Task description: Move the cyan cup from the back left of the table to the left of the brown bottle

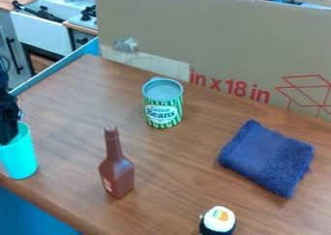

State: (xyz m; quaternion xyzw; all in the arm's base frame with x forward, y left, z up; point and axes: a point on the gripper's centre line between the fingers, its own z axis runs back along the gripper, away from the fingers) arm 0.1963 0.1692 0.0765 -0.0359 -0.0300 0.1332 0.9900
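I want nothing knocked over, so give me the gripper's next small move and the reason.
Probably ease the gripper straight up before any sideways travel. Its lower end is at the rim of the turquoise cup, and the cup is close to the edge of the table, so a sideways nudge could tip it.

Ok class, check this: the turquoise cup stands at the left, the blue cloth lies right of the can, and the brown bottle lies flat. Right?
Not quite: the brown bottle stands upright, as the camera view shows. The turquoise cup is at the left, and the blue cloth right of the can.
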